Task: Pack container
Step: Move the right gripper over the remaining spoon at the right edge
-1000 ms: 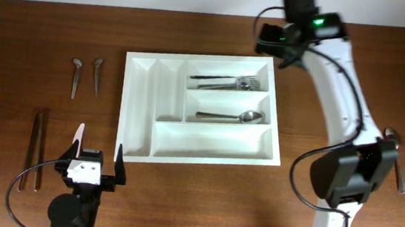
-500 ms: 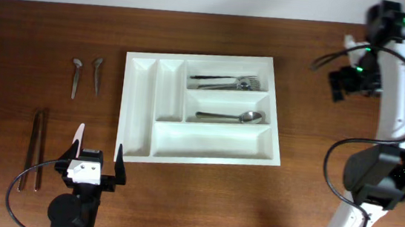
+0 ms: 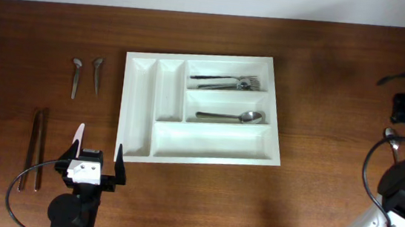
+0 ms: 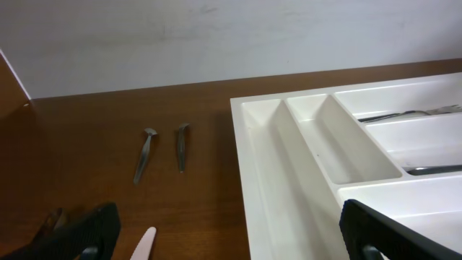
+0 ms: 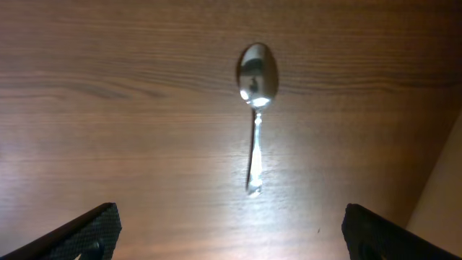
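text: none legible | labels: none | numbers: none

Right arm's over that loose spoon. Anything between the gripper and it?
Nothing visible. The spoon lies alone on the table, directly under the right gripper, whose fingers are spread wide on either side.

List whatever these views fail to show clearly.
- Overhead: spoon on the right, handle hidden by the right arm.
- Overhead: cutlery in the tray's top compartment, too small to count.
- Overhead: two dark sticks at left, too small to identify.
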